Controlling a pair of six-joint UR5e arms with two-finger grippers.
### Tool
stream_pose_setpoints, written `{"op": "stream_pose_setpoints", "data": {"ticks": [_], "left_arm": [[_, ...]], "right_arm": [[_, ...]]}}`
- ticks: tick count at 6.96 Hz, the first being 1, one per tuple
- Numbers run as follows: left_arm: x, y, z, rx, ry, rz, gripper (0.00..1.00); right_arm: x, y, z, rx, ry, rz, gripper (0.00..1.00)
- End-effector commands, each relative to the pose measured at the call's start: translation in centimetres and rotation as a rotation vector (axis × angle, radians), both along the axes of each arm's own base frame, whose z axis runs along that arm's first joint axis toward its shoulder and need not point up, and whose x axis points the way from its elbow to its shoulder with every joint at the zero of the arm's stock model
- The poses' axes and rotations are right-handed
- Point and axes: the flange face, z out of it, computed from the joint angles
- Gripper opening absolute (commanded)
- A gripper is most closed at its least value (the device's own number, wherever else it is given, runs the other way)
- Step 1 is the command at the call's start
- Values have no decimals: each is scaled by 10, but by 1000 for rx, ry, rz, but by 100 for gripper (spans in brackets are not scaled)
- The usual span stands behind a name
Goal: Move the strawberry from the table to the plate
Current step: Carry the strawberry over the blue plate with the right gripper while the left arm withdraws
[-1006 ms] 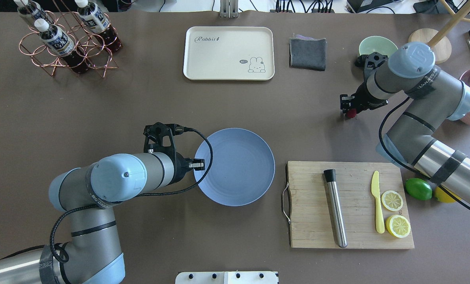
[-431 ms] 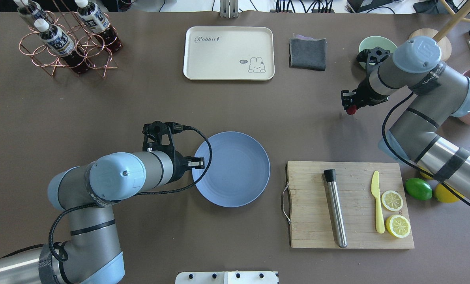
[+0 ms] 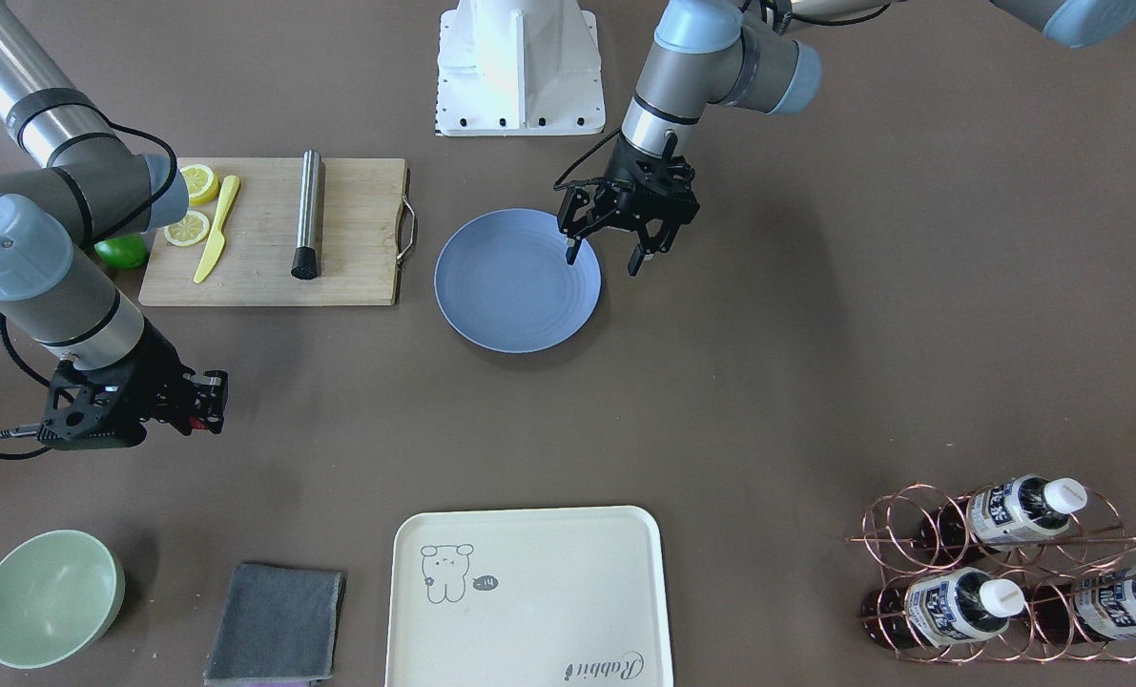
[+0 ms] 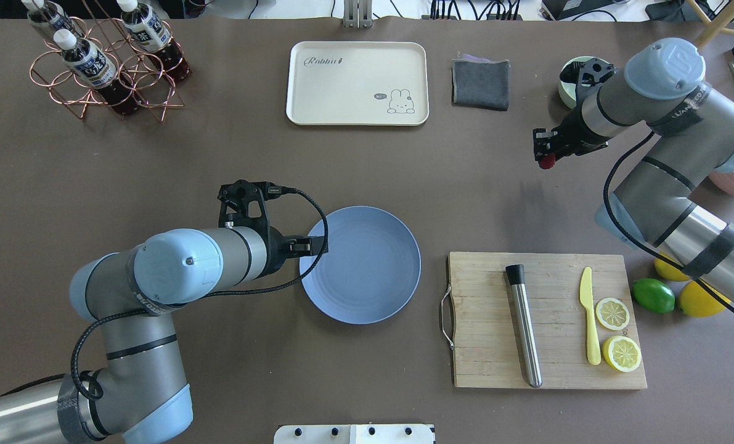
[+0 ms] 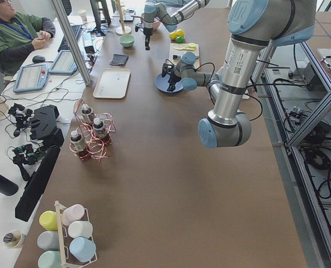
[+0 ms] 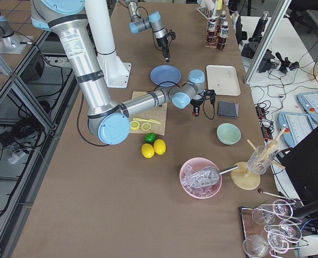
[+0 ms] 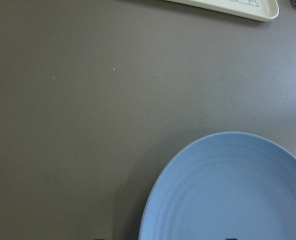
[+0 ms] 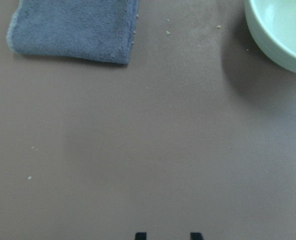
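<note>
The strawberry is pinched between the narrowed jaws of the right gripper, with only a dark-red patch of it seen below the black fingers. It is held over bare bench, well apart from the plate. A folded grey cloth and a pale green bowl lie farther out from the robot.

The jaws of the left gripper are spread wide and nothing is gripped in them. One finger is seen over the plate's edge and the other over the bench just beside it, so that the rim is straddled. Whether the plate is touched cannot be told.

A wooden cutting board lies just beside the plate on the robot's right. A steel muddler, a yellow knife and two lemon halves are carried on it. A lime and whole lemons are partly hidden under the right arm at the board's outer end. A cream tray and a copper bottle rack are set along the far edge.
</note>
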Motion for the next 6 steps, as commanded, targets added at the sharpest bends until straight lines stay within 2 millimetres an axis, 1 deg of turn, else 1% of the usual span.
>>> {"op": "stream_pose_setpoints", "data": {"ticks": [1, 2, 3, 4, 5, 6], "left_arm": [[-42, -51, 12, 82, -97, 2, 98], [-73, -77, 33, 128, -165, 30, 98], [-101, -98, 42, 166, -202, 33, 98], [-121, -101, 58, 216, -240, 69, 98], [-165, -119, 67, 326, -303, 137, 98], [-215, -139, 92, 316, -338, 139, 98]], "right_arm": [[1, 1, -44, 18, -24, 2, 0], [-15, 5, -85, -1, 5, -6, 0], [-36, 25, -123, -3, 23, -5, 0], [-66, 44, -152, -20, 21, 17, 0], [-103, 65, -179, -13, 31, 34, 0], [-141, 90, -200, -3, 53, 35, 0]]}}
